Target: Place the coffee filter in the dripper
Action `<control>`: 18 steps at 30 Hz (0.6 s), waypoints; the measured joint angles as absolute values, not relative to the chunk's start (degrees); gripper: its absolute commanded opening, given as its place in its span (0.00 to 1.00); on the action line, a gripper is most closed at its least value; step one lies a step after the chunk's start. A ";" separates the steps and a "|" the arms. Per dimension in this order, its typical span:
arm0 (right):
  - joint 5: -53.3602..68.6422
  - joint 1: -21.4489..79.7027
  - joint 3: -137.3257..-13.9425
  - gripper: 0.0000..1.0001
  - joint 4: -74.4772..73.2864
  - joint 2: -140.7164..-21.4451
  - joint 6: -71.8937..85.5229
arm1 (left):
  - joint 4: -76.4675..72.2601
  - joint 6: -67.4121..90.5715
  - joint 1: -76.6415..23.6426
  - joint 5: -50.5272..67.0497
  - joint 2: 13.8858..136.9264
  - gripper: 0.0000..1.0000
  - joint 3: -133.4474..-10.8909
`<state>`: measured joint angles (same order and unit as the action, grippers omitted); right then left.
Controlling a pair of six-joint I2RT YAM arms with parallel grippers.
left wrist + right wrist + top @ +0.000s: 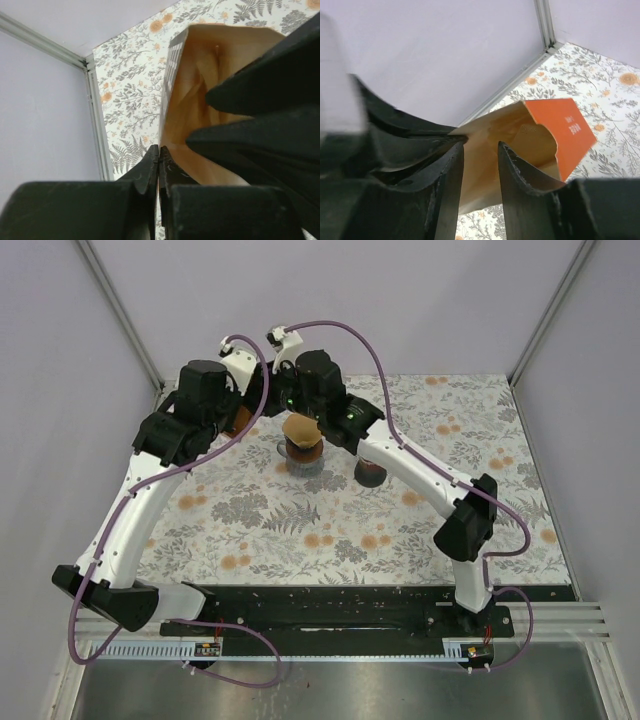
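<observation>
The surface [400, 530] is covered with a print of grey ferns and orange blooms. Toward its far middle stands the dripper [303, 456], with a small dark round object [370, 475] just beside it.

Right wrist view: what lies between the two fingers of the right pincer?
The open orange packet shows in that gap of the right pincer, in the right wrist view; inside it or just beyond, I cannot tell.

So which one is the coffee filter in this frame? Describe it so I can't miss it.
Start from the floral table mat and go to its far middle. There a tan paper cone, the coffee filter, sits over the dripper. It is the pale brown paper thing over the dripper; the round object to its right is dark and low.
</observation>
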<state>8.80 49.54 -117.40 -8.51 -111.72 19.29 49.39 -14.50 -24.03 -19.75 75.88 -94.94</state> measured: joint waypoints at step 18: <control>-4.78 50.50 -114.21 0.61 -9.78 -113.49 18.63 | 51.16 -13.06 -24.21 -18.48 78.19 0.00 -95.68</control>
